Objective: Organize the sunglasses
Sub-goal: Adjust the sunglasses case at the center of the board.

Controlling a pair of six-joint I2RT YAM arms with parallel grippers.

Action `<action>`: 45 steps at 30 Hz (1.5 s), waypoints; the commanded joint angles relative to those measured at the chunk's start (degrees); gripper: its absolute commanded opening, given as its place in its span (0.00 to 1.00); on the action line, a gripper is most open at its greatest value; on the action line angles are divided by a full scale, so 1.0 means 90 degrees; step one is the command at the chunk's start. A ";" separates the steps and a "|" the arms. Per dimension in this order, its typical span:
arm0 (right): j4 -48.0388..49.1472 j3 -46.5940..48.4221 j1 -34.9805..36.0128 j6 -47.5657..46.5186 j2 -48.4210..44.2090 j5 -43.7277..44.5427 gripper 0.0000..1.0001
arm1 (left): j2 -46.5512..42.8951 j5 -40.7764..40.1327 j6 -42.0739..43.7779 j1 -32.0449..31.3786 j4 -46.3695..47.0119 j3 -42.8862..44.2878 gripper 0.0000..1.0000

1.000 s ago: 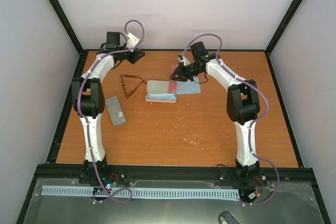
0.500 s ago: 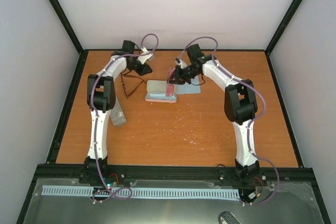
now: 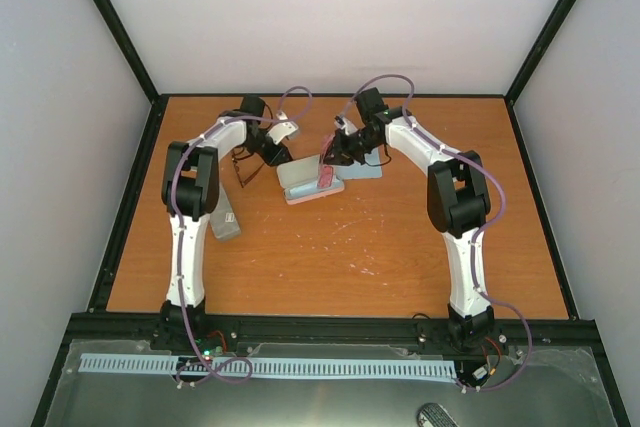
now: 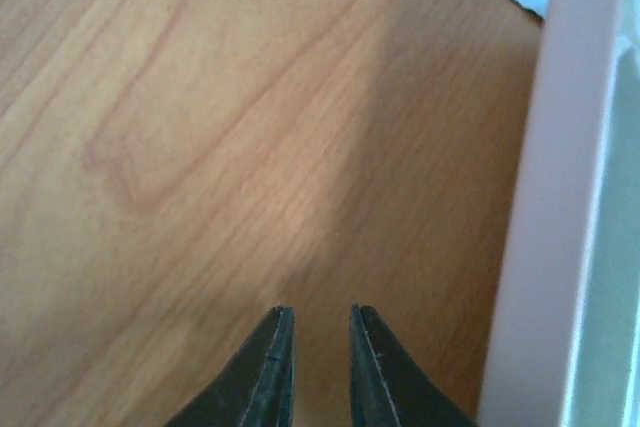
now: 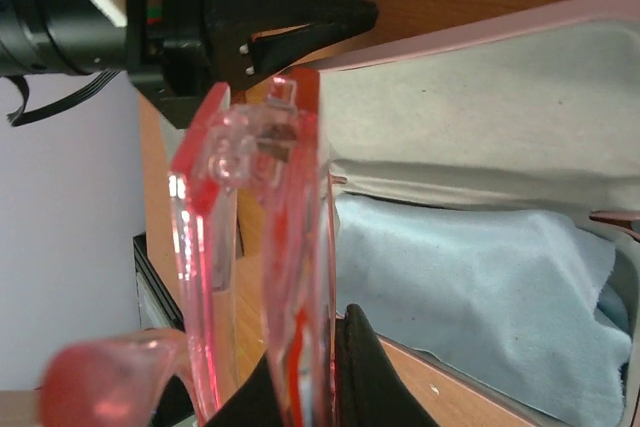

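My right tool (image 5: 300,387) pinches the red sunglasses (image 5: 290,247) over the open pink case (image 4: 540,197) to drop them in, while my left tool (image 4: 312,332), narrow and empty, sits beside it, maybe to steady it.

My left arm (image 3: 182,247) and right arm (image 3: 463,267) wear white shells, black joints, looping lilac cables (image 3: 385,78) (fingers (image 4: 268,372) black, tapered).

The red-orange pair (image 5: 268,247), see-through plastic with tinted lenses, is up off the table (image 3: 350,247) and standing on edge, pinched in the right gripper (image 5: 300,387) around the middle of the far edge. The dark brown wire pair (image 3: 243,169) lies flat toward the far left corner, half hidden.
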 commanded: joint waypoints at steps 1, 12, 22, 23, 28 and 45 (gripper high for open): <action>-0.0183 -0.0087 0.0022 -0.0052 -0.0002 0.0223 0.03 | -0.0540 0.0036 0.0161 0.0021 0.0045 -0.0281 0.16; -0.0194 -0.0543 0.0023 0.0349 -0.0032 0.0518 0.03 | -0.1278 0.0493 -0.0409 -0.0057 0.0396 -0.1425 0.15; 0.0237 -0.0770 0.0034 0.0660 -0.0009 0.0495 0.03 | -0.1541 0.0849 -0.0844 -0.0250 0.0702 -0.1928 0.15; 0.0279 -0.0779 0.0037 0.0669 0.0017 0.0479 0.03 | -0.1565 0.0865 -0.0858 -0.0259 0.0728 -0.1967 0.15; 0.0426 -0.0804 0.0100 0.0770 0.0220 0.0428 0.03 | -0.1661 0.0888 -0.0913 -0.0272 0.0796 -0.2107 0.15; 0.2171 -0.1945 0.0425 0.2356 0.0269 0.0269 0.03 | -0.1998 0.1024 -0.1006 -0.0272 0.1099 -0.2680 0.15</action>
